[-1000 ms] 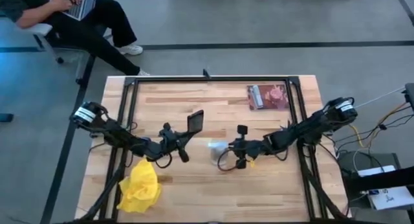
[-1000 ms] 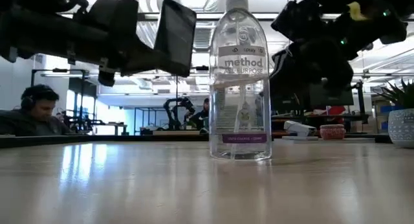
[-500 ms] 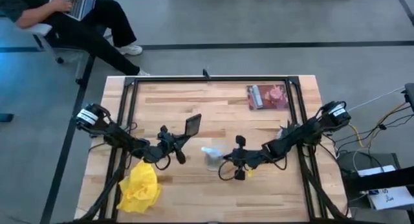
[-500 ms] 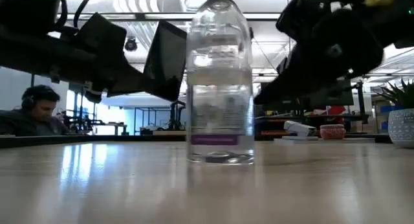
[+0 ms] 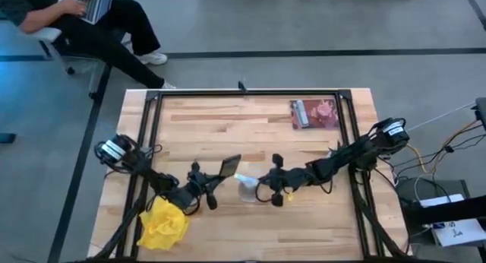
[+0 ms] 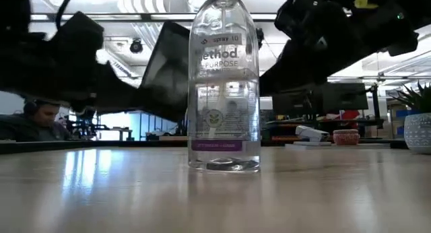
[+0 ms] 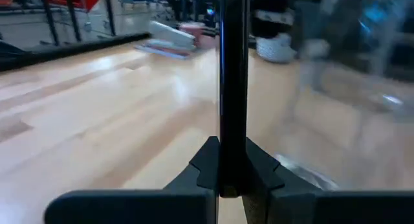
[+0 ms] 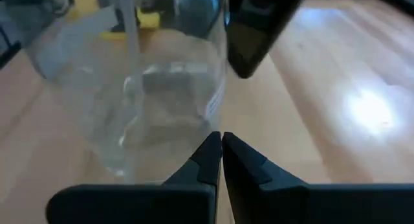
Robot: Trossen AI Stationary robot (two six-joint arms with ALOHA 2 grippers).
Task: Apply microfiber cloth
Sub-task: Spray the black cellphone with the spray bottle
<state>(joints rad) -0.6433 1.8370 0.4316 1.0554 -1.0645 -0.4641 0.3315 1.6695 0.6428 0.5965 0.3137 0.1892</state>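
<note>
While hidden low, microfiber cloth [image 5: 162, 226] shows overhead, front-left.

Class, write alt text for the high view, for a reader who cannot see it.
Seen from above, two dark arms meet mid-table: the left gripper holds a black phone on edge, and the right gripper is beside a clear bottle. A yellow cloth lies untouched near the front left edge of the wooden table; a person sits beyond it.

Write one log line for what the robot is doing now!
left gripper: shut on phone | right gripper: shut, beside spray bottle | microfiber cloth: untouched
</note>
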